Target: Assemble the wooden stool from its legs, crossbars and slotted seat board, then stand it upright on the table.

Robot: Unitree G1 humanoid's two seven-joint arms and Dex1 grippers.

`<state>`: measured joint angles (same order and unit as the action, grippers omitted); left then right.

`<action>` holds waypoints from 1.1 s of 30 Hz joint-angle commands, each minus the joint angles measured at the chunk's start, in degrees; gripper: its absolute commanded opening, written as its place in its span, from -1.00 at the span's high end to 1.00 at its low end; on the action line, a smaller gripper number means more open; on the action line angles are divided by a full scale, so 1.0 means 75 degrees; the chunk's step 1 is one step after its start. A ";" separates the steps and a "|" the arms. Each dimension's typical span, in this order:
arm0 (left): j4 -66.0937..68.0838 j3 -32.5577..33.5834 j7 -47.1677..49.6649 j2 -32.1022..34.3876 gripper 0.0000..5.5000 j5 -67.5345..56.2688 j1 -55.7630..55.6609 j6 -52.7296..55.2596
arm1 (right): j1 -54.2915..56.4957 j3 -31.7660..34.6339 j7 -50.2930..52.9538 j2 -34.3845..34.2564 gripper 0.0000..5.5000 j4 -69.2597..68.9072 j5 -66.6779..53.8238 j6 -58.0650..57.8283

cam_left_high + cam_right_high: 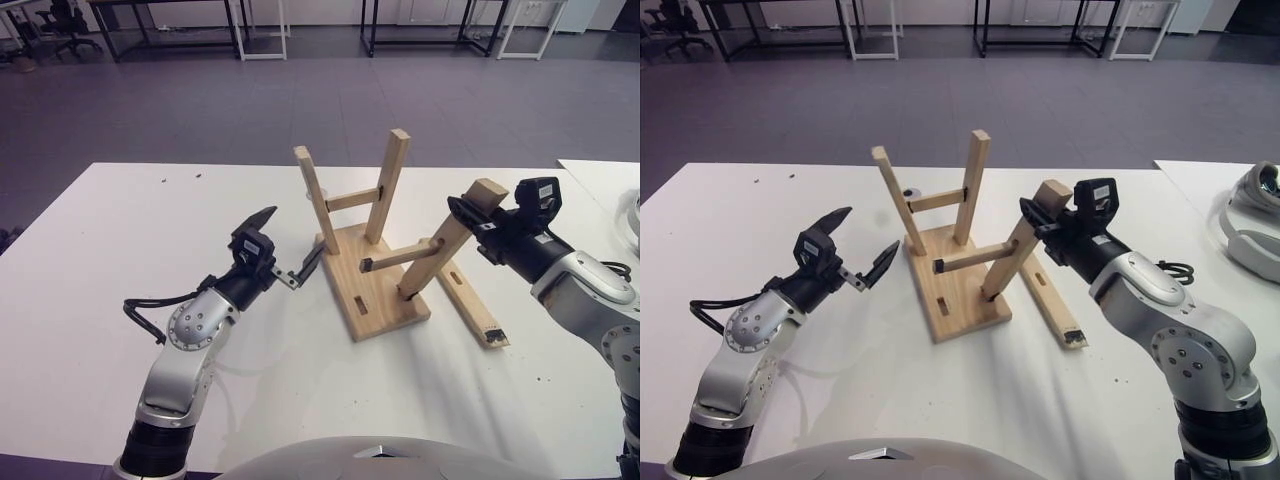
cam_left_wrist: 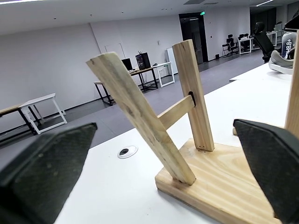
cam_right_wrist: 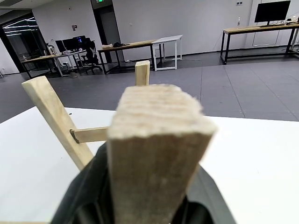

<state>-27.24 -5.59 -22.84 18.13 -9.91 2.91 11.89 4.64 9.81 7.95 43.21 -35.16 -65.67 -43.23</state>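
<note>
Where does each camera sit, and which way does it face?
Eye views: on the head, looking forward and down at the table, the seat board, the open left gripper and right gripper, with both arms.
Left wrist view: on the left wrist, facing the joined legs; its own fingers frame them.
Right wrist view: on the right wrist, looking along the held leg, fingers alongside.
Shared: the joined legs, in all.

The left gripper (image 2: 164, 126) is wide open, dark padded fingers (image 2: 44, 175) sitting one on either side of the stool bits. Between them the seat board (image 2: 224, 191) lies flat on the white table (image 2: 107, 191) with two legs poking up, a leaning leg (image 2: 140, 116) and a straighter leg (image 2: 195, 93), joined by a crossbar (image 2: 175, 111). A third leg (image 2: 293, 93) just peeks in at the edge, and there's a round cable hole (image 2: 126, 151) in the table beyond the board
</note>
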 commanded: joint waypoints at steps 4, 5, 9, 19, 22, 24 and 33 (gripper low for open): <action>-0.0452 -0.0293 0.0289 -0.0071 -0.96 0.0360 -0.0385 0.0548 | -0.1481 -0.2101 0.0371 0.0335 0.59 0.0583 0.1525 -0.1855; -0.0439 -0.0343 0.0282 -0.0100 -0.96 0.0371 -0.0469 0.0593 | -0.1381 -0.2150 0.0403 0.0157 0.59 0.0678 0.1515 -0.1841; -0.0294 -0.0213 0.0173 -0.0017 -0.96 0.0303 -0.0571 0.0585 | -0.0953 -0.1605 0.0462 -0.0411 0.59 0.0988 0.1540 -0.1258; 0.0063 -0.0022 0.0384 -0.0212 -0.96 0.0297 -0.0584 0.0253 | 0.0676 0.0207 -0.0307 -0.1538 0.33 0.0251 0.0418 0.0125; 0.0129 0.0013 0.0434 -0.0243 -0.96 0.0314 -0.0581 0.0196 | 0.0913 0.0455 -0.0630 -0.1526 0.10 0.0083 0.0268 0.0273; 0.0169 0.0058 0.0450 -0.0250 -0.96 0.0294 -0.0596 0.0156 | 0.1558 0.1213 -0.0995 -0.1333 -0.05 0.0388 -0.0371 0.0548; 0.0522 0.0207 0.0469 -0.0439 -0.96 0.0153 -0.0890 0.0056 | 0.0951 0.0558 -0.3732 0.0610 -0.57 0.4484 0.1923 0.0167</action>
<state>-24.21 -4.35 -19.47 15.16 -8.41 -2.86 12.16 17.86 18.91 -15.22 46.25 -4.18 -55.47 -39.26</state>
